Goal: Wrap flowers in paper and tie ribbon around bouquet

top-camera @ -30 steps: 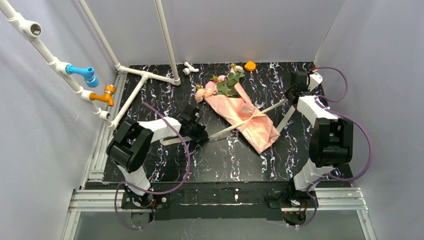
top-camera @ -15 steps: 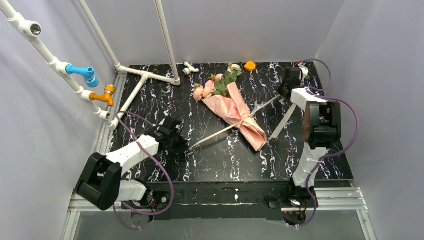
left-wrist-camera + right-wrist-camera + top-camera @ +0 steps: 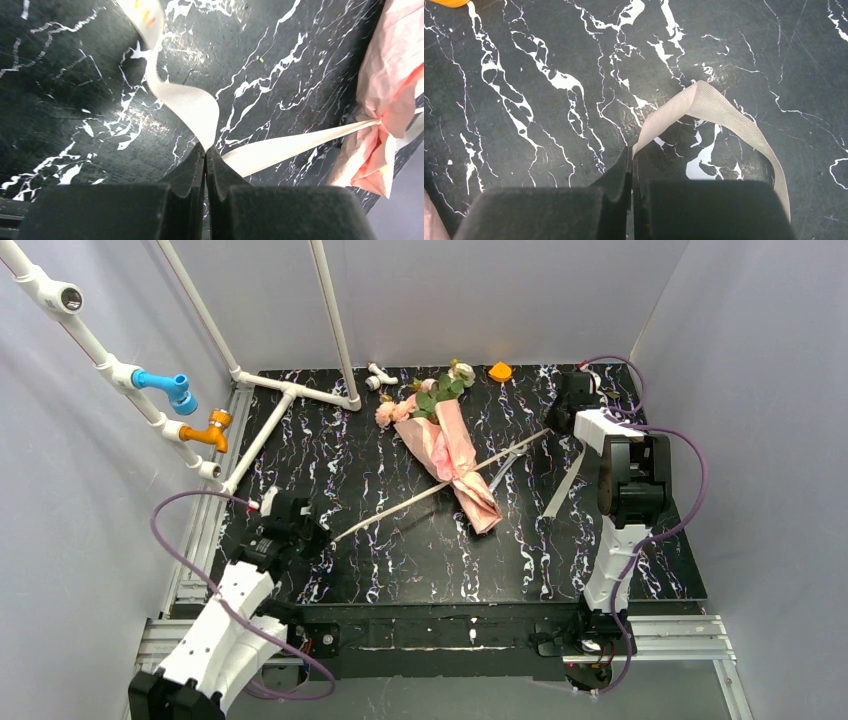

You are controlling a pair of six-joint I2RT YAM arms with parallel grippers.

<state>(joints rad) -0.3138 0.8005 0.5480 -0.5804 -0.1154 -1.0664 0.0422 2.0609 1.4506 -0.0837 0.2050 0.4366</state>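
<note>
Both grippers are pinched shut on the ribbon. From the left gripper tips it runs tight off to the right, over to the bouquet, where it's cinched around the pink paper. The right gripper has the other end, looping just past its tips.

We see the bouquet lying diagonally, flowers at the far end, its pink paper cinched mid-length by the cream ribbon, which stretches taut both ways.
</note>
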